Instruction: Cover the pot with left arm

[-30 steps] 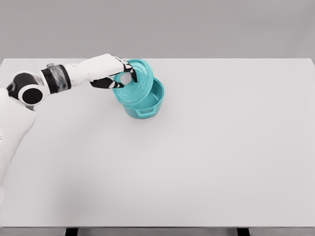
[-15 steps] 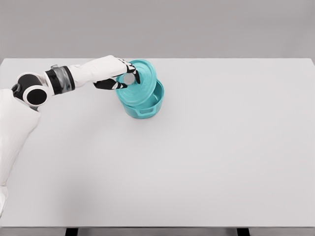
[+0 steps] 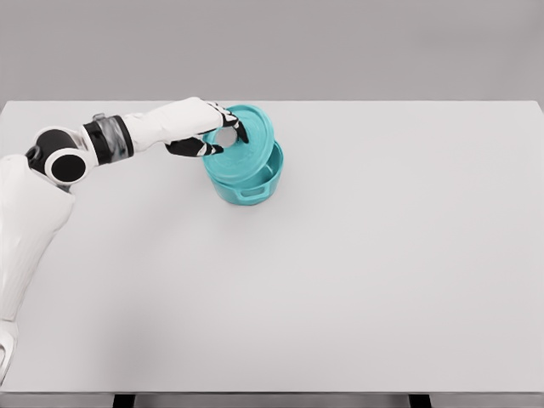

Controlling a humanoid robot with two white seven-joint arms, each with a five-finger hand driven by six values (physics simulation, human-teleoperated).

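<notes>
Teal lid (image 3: pixel 245 144) tilted over teal pot (image 3: pixel 252 185)

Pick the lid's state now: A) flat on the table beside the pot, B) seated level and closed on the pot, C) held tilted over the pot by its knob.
C: the left hand grips the knob, and the lid slants above the pot, whose inside shows.

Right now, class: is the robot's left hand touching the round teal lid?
Touching. The head view shows the left hand with fingers curled round the grey knob on the tilted round teal lid, holding it above the teal pot.
</notes>
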